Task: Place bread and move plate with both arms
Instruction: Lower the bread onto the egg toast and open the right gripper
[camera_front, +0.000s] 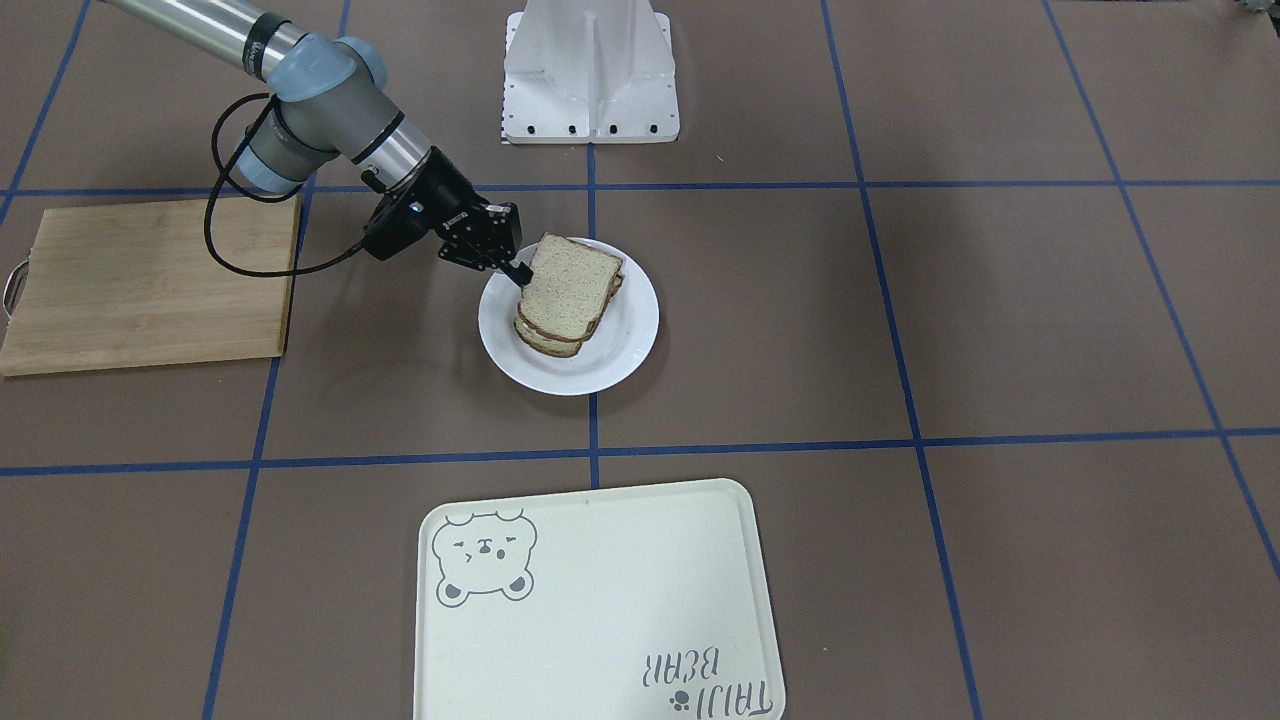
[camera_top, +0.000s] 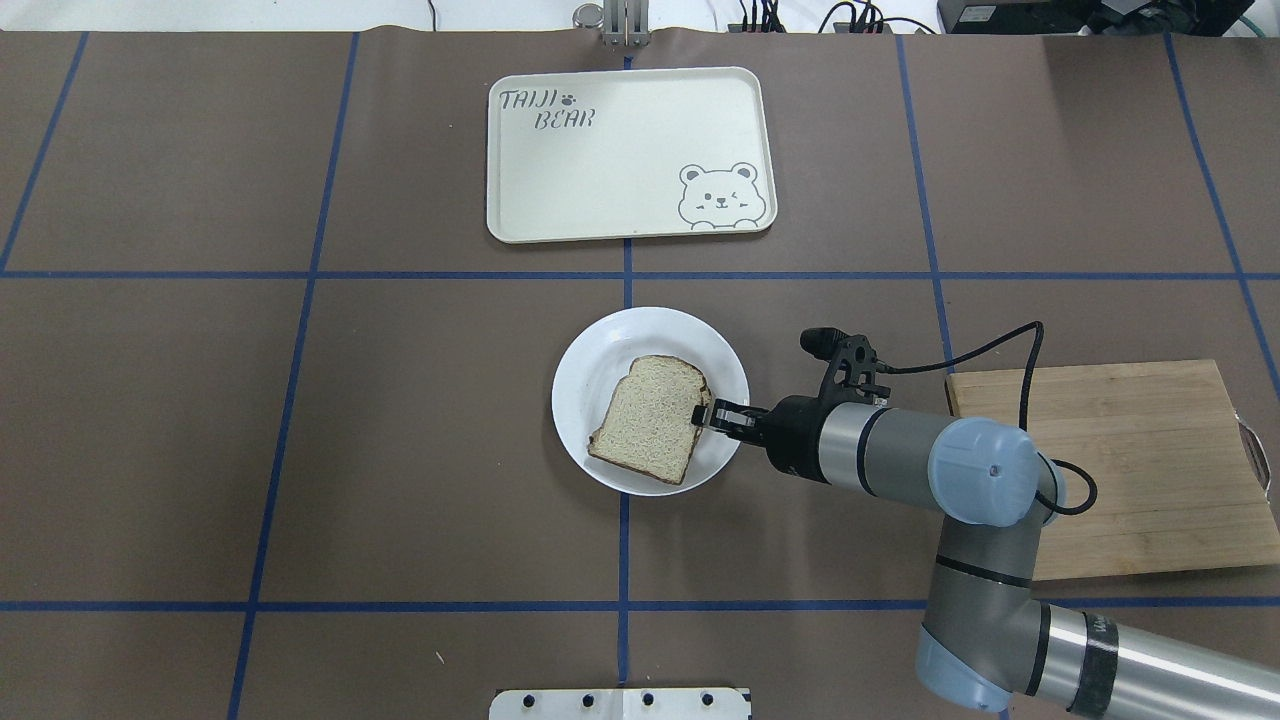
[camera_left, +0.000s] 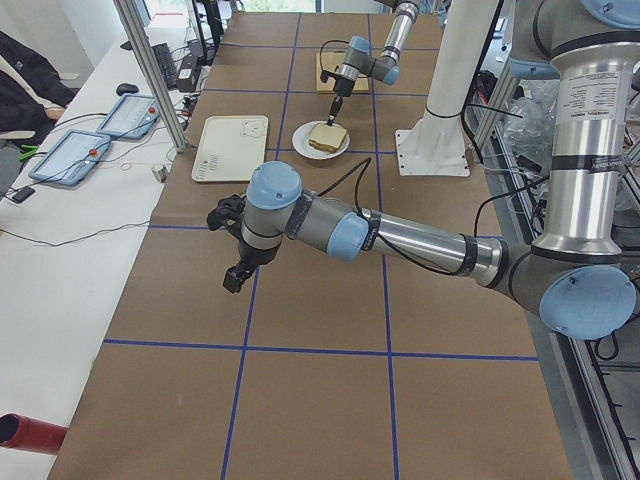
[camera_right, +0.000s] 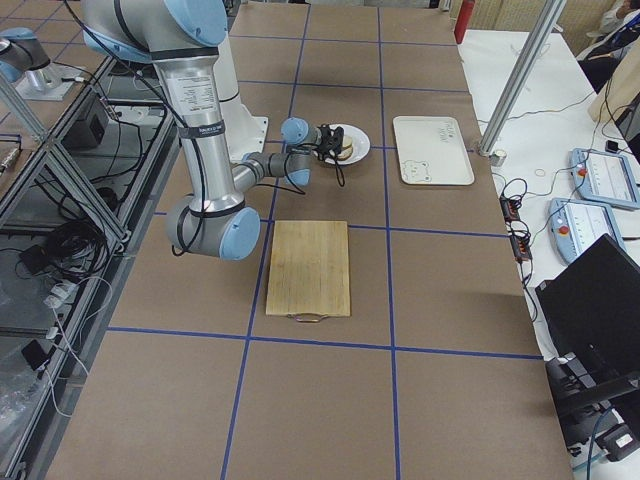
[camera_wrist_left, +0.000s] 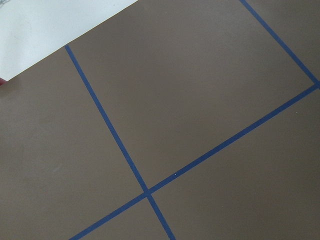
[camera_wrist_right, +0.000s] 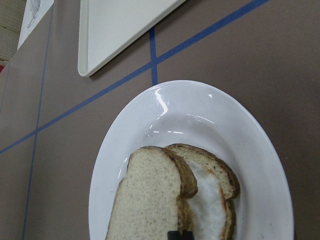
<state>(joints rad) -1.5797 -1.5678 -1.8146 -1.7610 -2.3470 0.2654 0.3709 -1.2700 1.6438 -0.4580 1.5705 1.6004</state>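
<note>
- White and glossy, the plate (camera_top: 590, 360) sits at the middle of the desk (camera_top: 200, 400), near the cream bear tray (camera_top: 620, 170).
- We see the bread (camera_top: 650, 420) lying on the plate, atop an egg-bearing slice (camera_wrist_right: 227, 180) (its white shows in the right wrist view).
- The right claw (camera_top: 703, 413) is clenched on the bread's edge.
- The left claw (camera_left: 233, 280) hangs over the desk, well apart; whether clenched or released we cannot tell.
- A wooden board (camera_top: 1130, 460) lies at the desk's right.

Brown table mat (camera_top: 150, 450) gridded with blue tape (camera_top: 150, 273) lines.
</note>
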